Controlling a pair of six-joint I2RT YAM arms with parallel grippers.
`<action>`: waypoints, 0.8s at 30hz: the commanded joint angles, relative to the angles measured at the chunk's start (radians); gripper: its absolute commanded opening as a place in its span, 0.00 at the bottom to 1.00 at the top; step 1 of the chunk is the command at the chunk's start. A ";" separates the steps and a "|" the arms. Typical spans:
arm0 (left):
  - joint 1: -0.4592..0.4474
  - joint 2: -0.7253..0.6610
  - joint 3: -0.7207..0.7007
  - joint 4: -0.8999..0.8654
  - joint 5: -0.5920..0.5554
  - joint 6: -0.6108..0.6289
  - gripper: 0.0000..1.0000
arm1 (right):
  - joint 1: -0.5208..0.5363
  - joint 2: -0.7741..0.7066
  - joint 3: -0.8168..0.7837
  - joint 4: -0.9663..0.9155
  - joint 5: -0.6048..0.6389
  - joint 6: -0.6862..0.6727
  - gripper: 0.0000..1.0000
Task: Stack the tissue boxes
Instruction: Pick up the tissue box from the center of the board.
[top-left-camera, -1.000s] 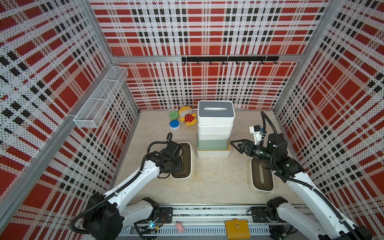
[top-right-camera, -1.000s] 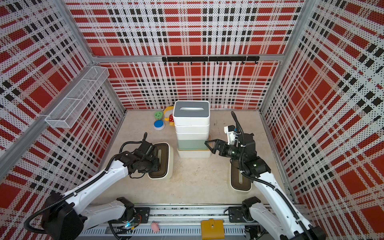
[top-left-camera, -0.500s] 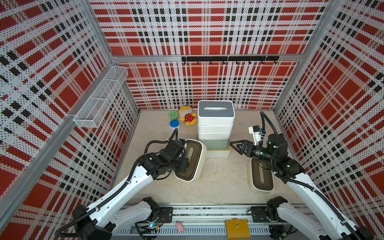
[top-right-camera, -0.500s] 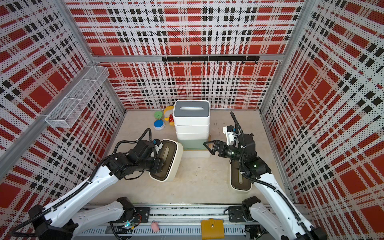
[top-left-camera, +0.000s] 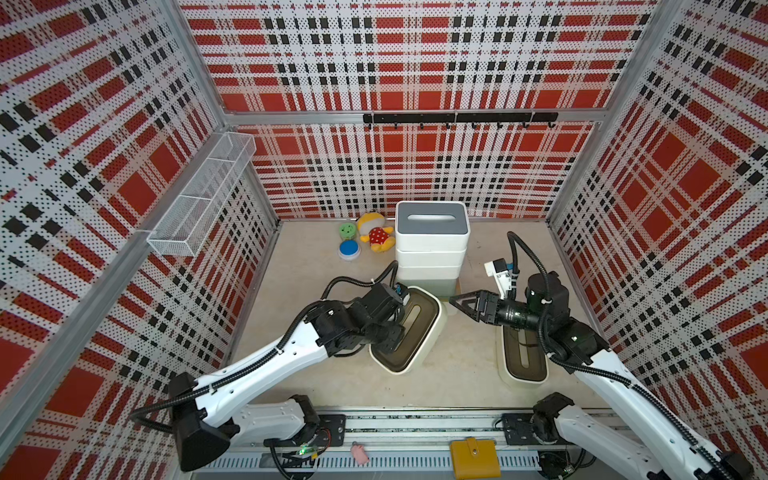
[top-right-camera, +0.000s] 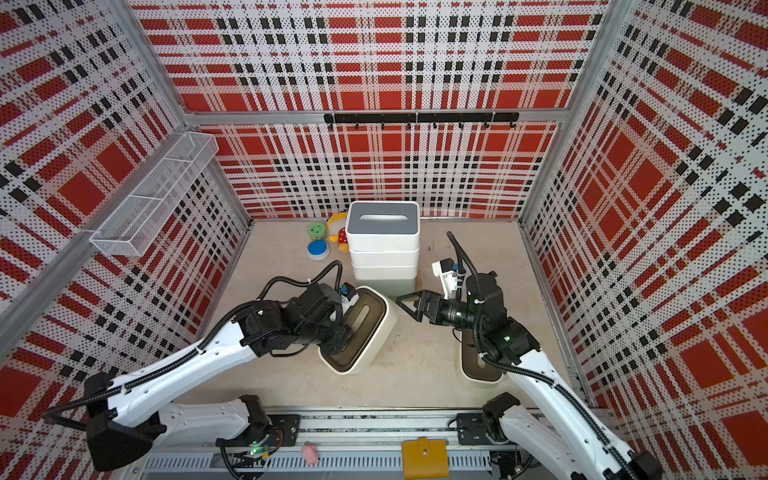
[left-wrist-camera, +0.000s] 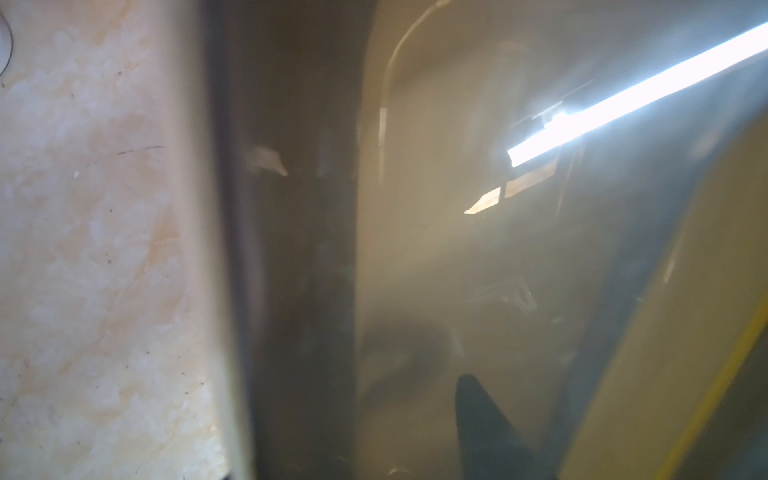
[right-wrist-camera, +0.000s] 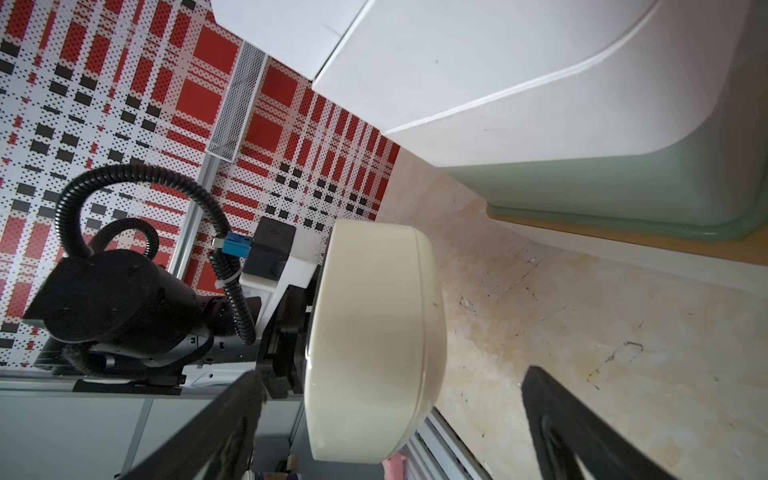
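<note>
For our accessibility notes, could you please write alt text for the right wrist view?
A cream tissue box hangs in the left gripper, framed between the open fingers of the right gripper. Beyond it stands the stack of boxes, white ones over a pale-green box, on the table.

The left gripper (top-left-camera: 388, 337) is hiding its fingertips behind its own black wrist, against the tilted cream plastic tissue box with the dark-brown lid (top-left-camera: 415, 328). Its wrist camera is giving a close-up of the brown lid, with the pale table at the left. Behind the right gripper (top-left-camera: 455, 302), a second cream, brown-lidded tissue box (top-left-camera: 519, 361) is lying half covered by the arm.
</note>
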 joint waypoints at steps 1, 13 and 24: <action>-0.028 0.021 0.057 0.040 -0.042 0.015 0.48 | 0.033 0.016 -0.011 0.058 -0.014 0.012 1.00; -0.085 0.045 0.090 0.046 -0.073 0.036 0.48 | 0.096 0.066 -0.029 0.109 0.006 0.012 1.00; -0.100 0.039 0.084 0.052 -0.120 0.034 0.48 | 0.104 0.070 -0.039 0.111 0.008 0.018 0.89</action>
